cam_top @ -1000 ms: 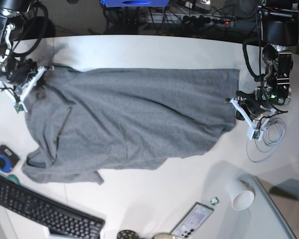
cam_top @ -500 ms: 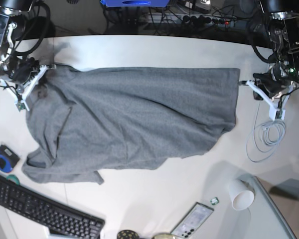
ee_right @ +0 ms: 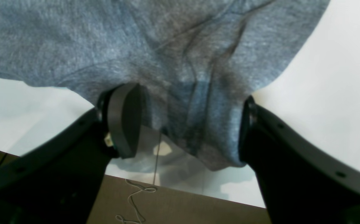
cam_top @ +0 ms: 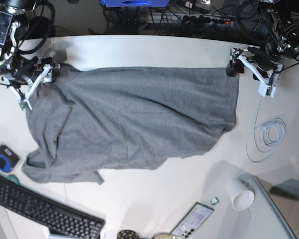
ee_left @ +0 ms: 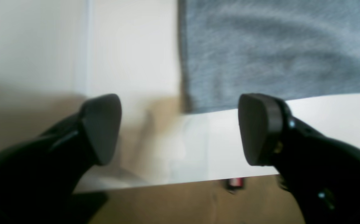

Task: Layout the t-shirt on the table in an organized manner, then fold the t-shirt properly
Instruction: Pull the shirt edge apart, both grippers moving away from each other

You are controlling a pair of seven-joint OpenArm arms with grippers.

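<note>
While the t-shirt [ee_left: 276,53] lies flat, the left pincer [ee_left: 180,130] gapes beside its corner

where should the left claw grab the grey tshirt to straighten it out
Grip the far hem corner of the heather-grey cotton t-shirt, coming in from outside its edge, low along the white tabletop. That corner lies flat with a clean straight edge just ahead of the open left claw, so one finger could probably slide under it. The near side is rumpled and harder to pinch cleanly.
</note>
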